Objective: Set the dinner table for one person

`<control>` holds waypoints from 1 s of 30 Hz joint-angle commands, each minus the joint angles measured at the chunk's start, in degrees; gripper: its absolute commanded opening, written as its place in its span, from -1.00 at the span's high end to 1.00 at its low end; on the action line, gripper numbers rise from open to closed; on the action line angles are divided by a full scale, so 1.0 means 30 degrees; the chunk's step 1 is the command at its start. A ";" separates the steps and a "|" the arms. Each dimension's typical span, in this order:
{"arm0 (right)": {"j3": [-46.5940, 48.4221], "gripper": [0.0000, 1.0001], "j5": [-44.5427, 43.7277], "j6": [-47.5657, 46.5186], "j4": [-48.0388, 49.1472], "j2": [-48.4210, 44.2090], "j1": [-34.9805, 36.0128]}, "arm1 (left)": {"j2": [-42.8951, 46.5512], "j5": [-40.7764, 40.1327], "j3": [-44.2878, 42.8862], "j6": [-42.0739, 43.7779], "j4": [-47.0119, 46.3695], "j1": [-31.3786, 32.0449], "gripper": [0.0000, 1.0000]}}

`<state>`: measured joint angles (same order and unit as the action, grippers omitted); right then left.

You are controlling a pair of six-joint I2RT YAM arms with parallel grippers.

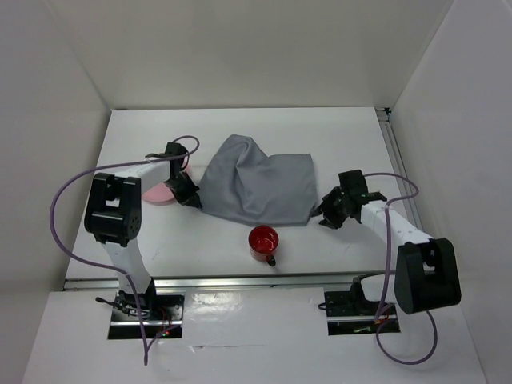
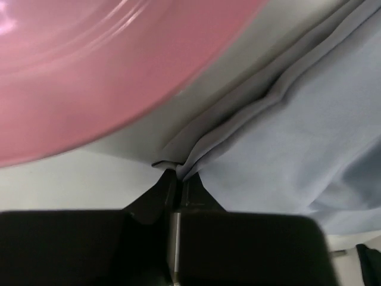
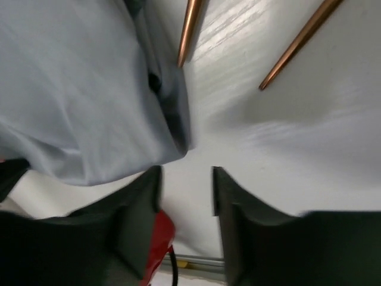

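Pink plate (image 1: 160, 194), half hidden by the left arm, lies on the worktop (image 1: 336, 128). Next, the left tool (image 2: 176, 177) seems clamped on the grey cloth (image 1: 256, 188) edge. A red mug (image 1: 263, 242) sits nearer. The right tool (image 3: 186, 174) gapes beside the cloth; two copper rods (image 3: 189, 33) are cut off.

Logging finishes: soft matt versus hard gloss.
Noting grey cloth (image 1: 256, 188) looking matt, soft, creased; pink plate (image 2: 89, 71) glossy smooth; red mug (image 1: 263, 240) shiny; two rods (image 3: 190, 30) gleaming copper-metallic; dinner table (image 1: 336, 132) smooth white, faintly sheening; front rail (image 1: 240, 282) bare metal.
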<state>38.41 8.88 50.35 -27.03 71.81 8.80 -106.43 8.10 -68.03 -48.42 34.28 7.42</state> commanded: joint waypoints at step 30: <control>0.7027 0.15 -0.0792 -0.1929 0.0954 0.8524 0.3159 | -0.0001 -0.0268 -0.2812 0.1229 0.0936 -0.0686 1.00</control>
<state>56.47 8.27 44.71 -24.40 96.62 16.78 -108.03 6.46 -74.65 -46.26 35.99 5.43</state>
